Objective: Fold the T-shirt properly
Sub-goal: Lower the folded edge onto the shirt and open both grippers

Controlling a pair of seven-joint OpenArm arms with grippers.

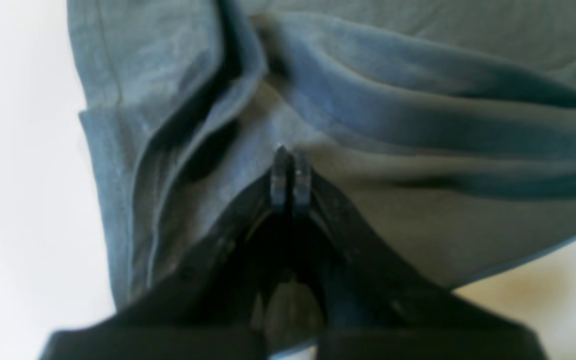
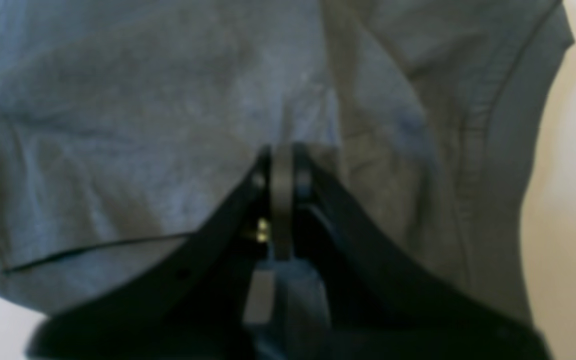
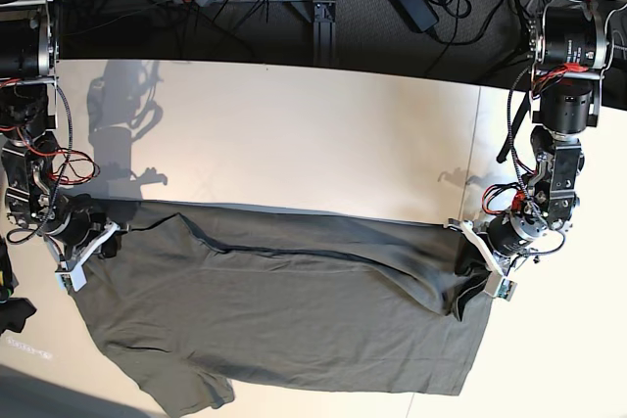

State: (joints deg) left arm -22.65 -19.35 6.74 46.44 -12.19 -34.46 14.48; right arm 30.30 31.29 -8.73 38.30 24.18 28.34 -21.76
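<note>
The T-shirt (image 3: 294, 305) is lying on the white table (image 3: 294, 124), spread across the near part of the surface in the base view. Its far edge is running from the right arm (image 3: 29, 183) to the left arm (image 3: 558, 173). A layer of the fabric is doubling over along this far side and is forming long folds and ridges. A sleeve is extending toward the bottom of the base view, at the lower left.

The left gripper (image 1: 291, 160) is standing with its fingertips together, at the T-shirt's right-hand end in the base view. The right gripper (image 2: 283, 155) is also standing with its fingertips together, at the opposite end of the T-shirt. Both sets of fingertips are meeting over the fabric; whether either pair is pinching cloth cannot be told.

In the left wrist view, raised folds are running beside the fingertips, and a stitched hem is lying along the left. In the right wrist view, overlapping layers are lying under the gripper, and a stitched edge is following the right side.
</note>
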